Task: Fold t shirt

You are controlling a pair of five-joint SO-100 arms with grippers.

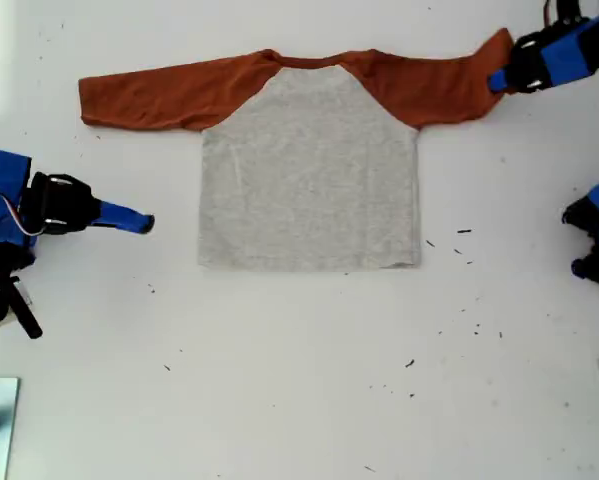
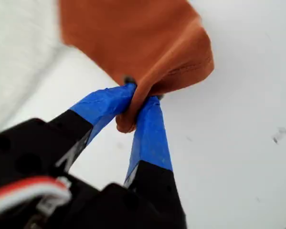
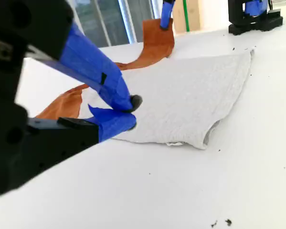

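My first gripper (image 2: 135,102) pinches the t shirt (image 1: 309,170) by a sleeve cuff; my second gripper (image 3: 126,114) (closed, empty) waits beside the hem. Next, seemingly: draw that sleeve across the flat body.

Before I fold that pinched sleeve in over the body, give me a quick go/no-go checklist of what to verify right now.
1. My first gripper has the t shirt sleeve cuff pinched: ok, cloth bunched between the fingers.
2. My second gripper is clear of the shirt: ok, shut and empty beside the body at the exterior view's left.
3. Grey body lies flat: ok, hem slightly curled at one corner.
4. Other sleeve spread out: ok.
5. Table free of obstacles along the fold path: ok, only small dark specks.
6. Print side faces down: cannot tell.
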